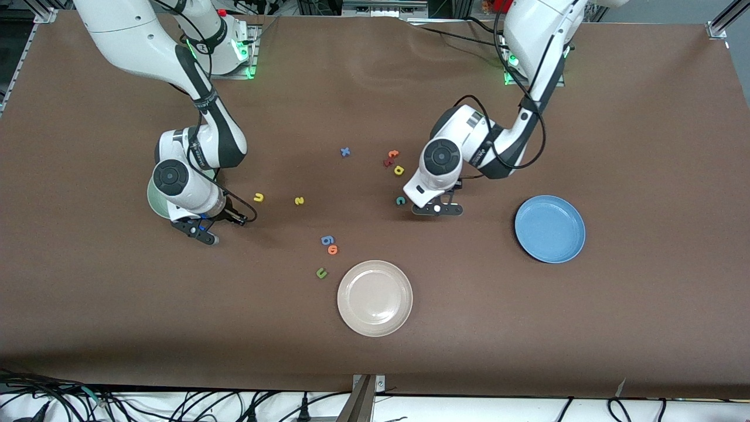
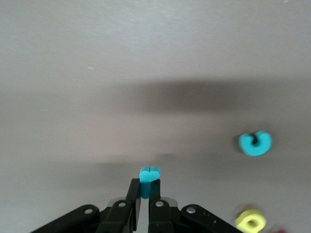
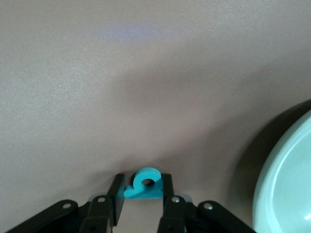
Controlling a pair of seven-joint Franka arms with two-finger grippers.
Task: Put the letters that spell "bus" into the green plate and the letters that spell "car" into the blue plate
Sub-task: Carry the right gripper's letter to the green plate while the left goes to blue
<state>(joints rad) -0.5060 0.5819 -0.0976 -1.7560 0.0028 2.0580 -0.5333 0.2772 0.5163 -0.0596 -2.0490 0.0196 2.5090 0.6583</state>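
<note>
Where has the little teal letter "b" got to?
The teal "b" sits between the right gripper's fingers, low over the brown table beside the green plate, at the right arm's end.

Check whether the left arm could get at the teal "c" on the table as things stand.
Probably not yet. The teal c lies bare on the table right beside the left hand, with nothing between them, but that hand is already shut on another small teal letter and would have to put it down first.
</note>
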